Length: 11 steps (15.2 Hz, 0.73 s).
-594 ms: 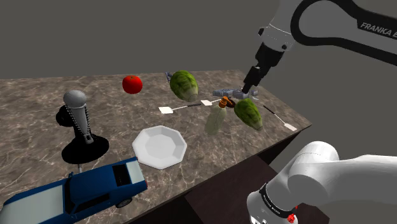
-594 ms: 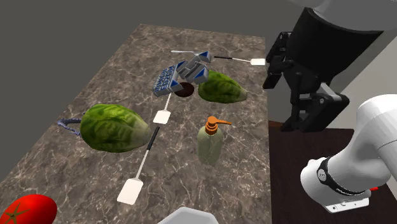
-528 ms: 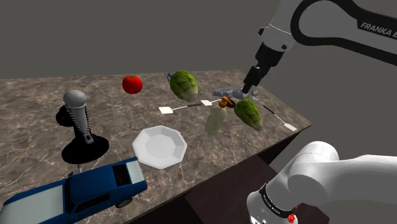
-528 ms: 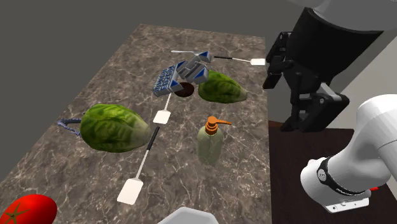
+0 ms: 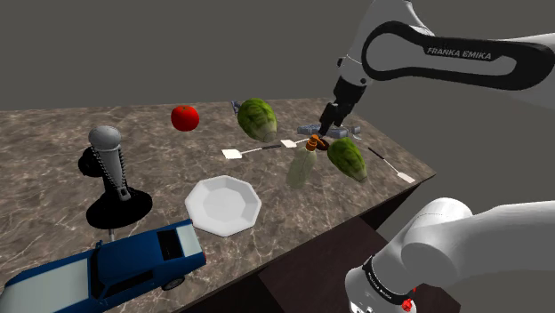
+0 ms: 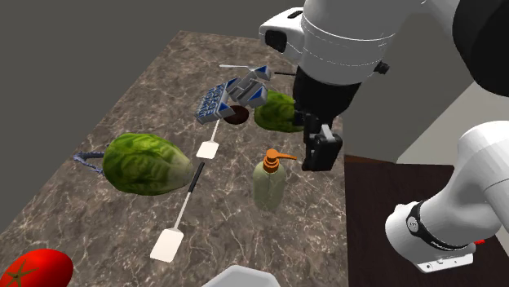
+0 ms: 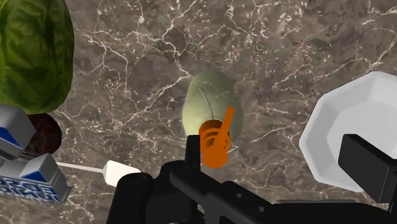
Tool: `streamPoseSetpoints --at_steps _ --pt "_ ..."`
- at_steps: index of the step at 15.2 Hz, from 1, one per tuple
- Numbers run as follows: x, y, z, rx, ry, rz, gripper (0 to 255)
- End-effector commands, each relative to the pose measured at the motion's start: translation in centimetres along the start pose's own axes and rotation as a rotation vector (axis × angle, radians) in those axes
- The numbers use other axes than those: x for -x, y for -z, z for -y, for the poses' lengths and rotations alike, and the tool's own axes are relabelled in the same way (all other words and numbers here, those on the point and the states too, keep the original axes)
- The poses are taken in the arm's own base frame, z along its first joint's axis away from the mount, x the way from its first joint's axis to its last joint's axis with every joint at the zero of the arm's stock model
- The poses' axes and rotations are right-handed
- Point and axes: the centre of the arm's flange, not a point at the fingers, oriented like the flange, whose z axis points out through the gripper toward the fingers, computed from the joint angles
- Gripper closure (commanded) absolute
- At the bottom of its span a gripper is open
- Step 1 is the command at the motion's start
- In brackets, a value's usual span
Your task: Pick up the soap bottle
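Jaws released: 2 fingers point(image 7: 366, 162) stand apart, gripping nothing. Gripper point(image 6: 320, 148) hangs just above the soap bottle point(image 6: 268, 186), close beside its orange pump. Soap bottle pale green, upright on marble counter point(image 6: 147, 98). White plate point(image 5: 222, 204) near the bottle; lettuce point(image 6: 283, 112) just beyond it.

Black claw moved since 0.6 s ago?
Yes. In the second exterior view the black claw swung left, from past the edge of the marble counter to beside the pale green soap bottle.
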Motion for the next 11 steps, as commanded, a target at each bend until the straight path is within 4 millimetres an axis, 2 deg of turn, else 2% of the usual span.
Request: streamPoseSetpoints --at_steps 1,5,11 --pt "-1.5 -2.0 -0.9 -0.004 -0.008 0.005 0" --pt "-4.6 -6.0 -3.0 -0.013 -0.023 0.017 0" --pt "-4.7 -8.8 -3.1 -0.014 -0.023 0.017 0"
